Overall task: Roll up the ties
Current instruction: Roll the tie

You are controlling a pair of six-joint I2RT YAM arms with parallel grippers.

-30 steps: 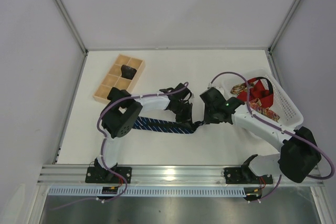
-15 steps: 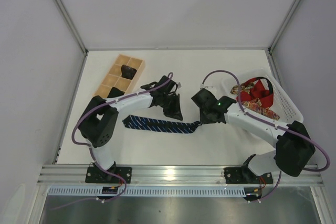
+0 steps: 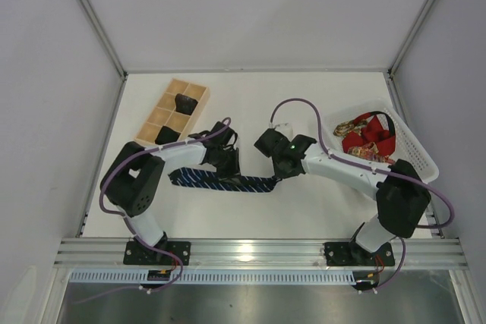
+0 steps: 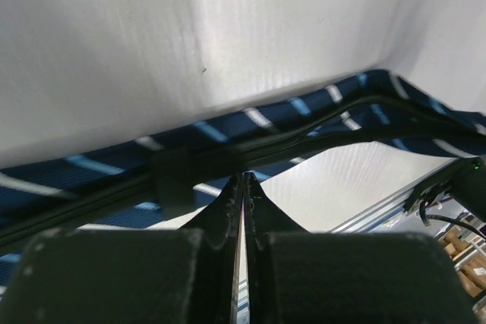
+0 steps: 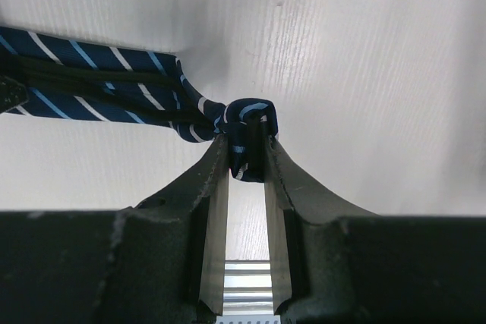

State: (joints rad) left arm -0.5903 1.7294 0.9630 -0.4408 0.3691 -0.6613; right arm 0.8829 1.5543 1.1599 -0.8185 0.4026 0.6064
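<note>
A navy tie [image 3: 203, 180] with pale diagonal stripes lies stretched out flat on the white table. My right gripper [image 3: 279, 174] is shut on its right end, which is folded into a small wad [image 5: 249, 133] between the fingertips [image 5: 220, 158]. From there the rest of the tie [image 5: 83, 73] runs off to the left. My left gripper [image 3: 230, 169] is over the tie's middle, jaws shut, tips [image 4: 243, 180] right at the edge of the striped fabric [image 4: 304, 108]. Whether they pinch any cloth is hidden. More ties, red [image 3: 373, 136] and gold-patterned [image 3: 347, 124], lie heaped in a basket.
The white plastic basket [image 3: 422, 154] stands at the right edge. A wooden compartment tray [image 3: 162, 104] sits at the back left with two dark rolled bundles [image 3: 184, 102] [image 3: 167, 136] in it. An aluminium rail [image 3: 258, 252] runs along the near edge.
Both arms have swung left. The left gripper slid left along the tie, away from the right gripper. The right gripper pulled the tie's end, and the whole tie, leftward.
</note>
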